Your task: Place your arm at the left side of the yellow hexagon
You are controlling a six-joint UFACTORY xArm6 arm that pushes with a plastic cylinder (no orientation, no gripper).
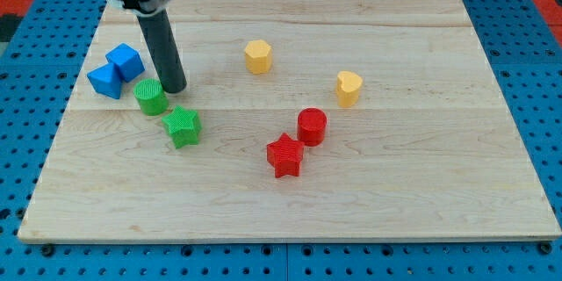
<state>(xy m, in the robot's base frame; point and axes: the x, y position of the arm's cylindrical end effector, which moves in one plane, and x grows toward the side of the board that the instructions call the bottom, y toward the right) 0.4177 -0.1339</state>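
My tip (pixel 175 87) touches green cylinder (pixel 150 97) — yellow hexagon (pixel 257 55) well right.

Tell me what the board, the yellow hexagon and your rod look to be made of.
Board: pale wood, matte, shown by grain lines and plank seams. Yellow hexagon: probably plastic, smooth, uniform colour; can't confirm. Rod: dark, slightly glossy, maybe metal or plastic; my tip sits just right of the green cylinder, far left of the hexagon.

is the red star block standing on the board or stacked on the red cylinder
On the board. The red star rests flat on the wood, beside the red cylinder, not on it.
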